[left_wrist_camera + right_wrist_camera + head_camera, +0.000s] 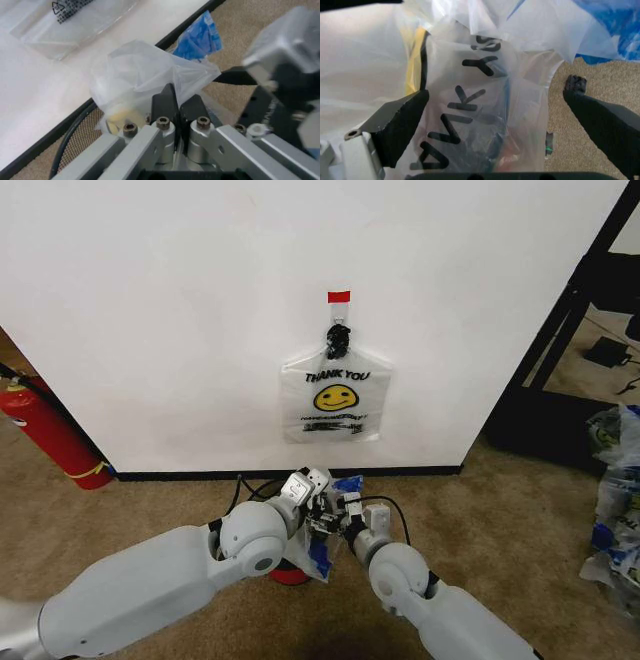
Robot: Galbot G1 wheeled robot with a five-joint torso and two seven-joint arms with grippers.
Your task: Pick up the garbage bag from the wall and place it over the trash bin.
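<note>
The garbage bag (pixel 321 554) is crumpled low in front of the wall (pixel 150 300), between my two grippers. In the left wrist view my left gripper (pixel 177 99) is shut on a bunched fold of the bag (pixel 150 71), above the trash bin's black mesh rim (pixel 75 133). My right gripper (pixel 497 88) is open, with the printed "THANK" sheet of the bag (pixel 470 105) lying between its spread fingers (pixel 400 127). From the head camera, the left gripper (pixel 320 513) and right gripper (pixel 338 525) meet over the bin, whose red bottom band (pixel 290 576) peeks out under my left arm.
Another flat smiley bag (pixel 335 395) hangs from the black hook (pixel 338 337) under a red tape strip (pixel 339 297). A red fire extinguisher (pixel 45 435) leans at the left. A black frame (pixel 560 330) and a pile of bags (pixel 615 500) stand at the right on the carpet.
</note>
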